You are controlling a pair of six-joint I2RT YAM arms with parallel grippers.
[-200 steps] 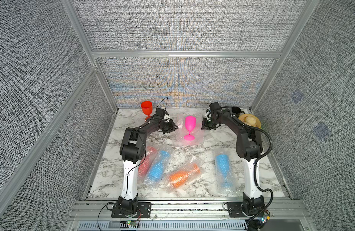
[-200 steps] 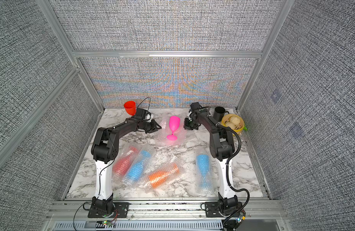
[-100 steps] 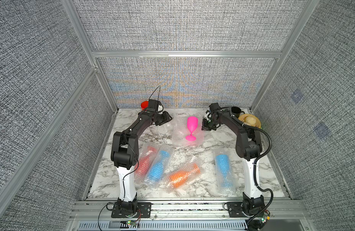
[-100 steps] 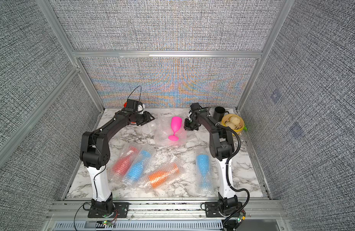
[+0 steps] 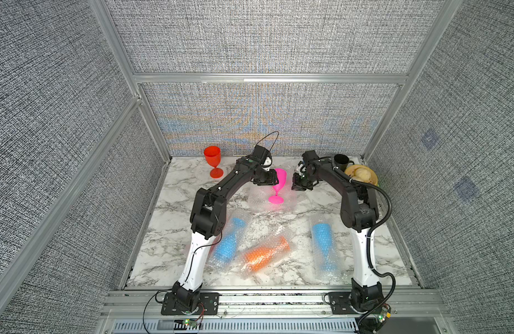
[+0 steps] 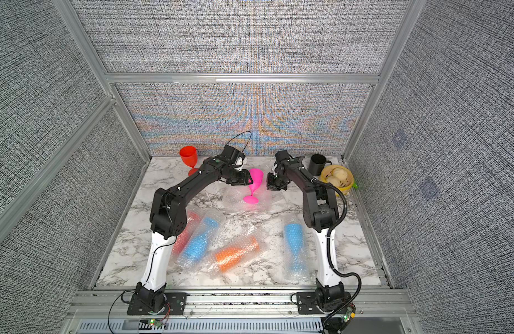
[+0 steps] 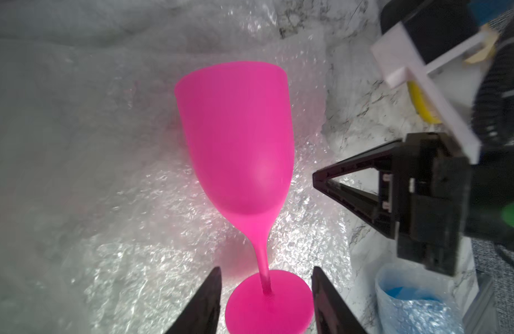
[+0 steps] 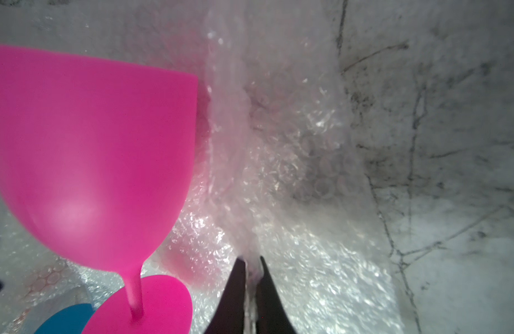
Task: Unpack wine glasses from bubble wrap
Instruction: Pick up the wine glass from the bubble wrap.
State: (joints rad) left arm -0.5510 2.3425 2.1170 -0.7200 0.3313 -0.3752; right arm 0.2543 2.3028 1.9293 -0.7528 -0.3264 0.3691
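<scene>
**Lifting the pink goblet clean off its wrap**

The pink plastic goblet lies on its side on an opened sheet of clear bubble wrap, toward the back middle of the white marble counter. The left pincer is spread and holds nothing. In a top view it sits just beside the bowl, and its wrist view frames the stem and foot between its fingers. The right pincer is pressed nearly together, pinching a fold of that sheet on the goblet's other side.

The step in hand looks like taking the goblet off the wrap. The left pincer should probably centre on the stem or the narrow base of the bowl before closing, since a one-sided nudge could roll so light a cup on springy footing. The right pincer does best to hold its pinch low, so the sheet does not rise with the goblet. A straight lift, then a set-down on bare marble near the upright red plastic goblet, seems safest.
</scene>
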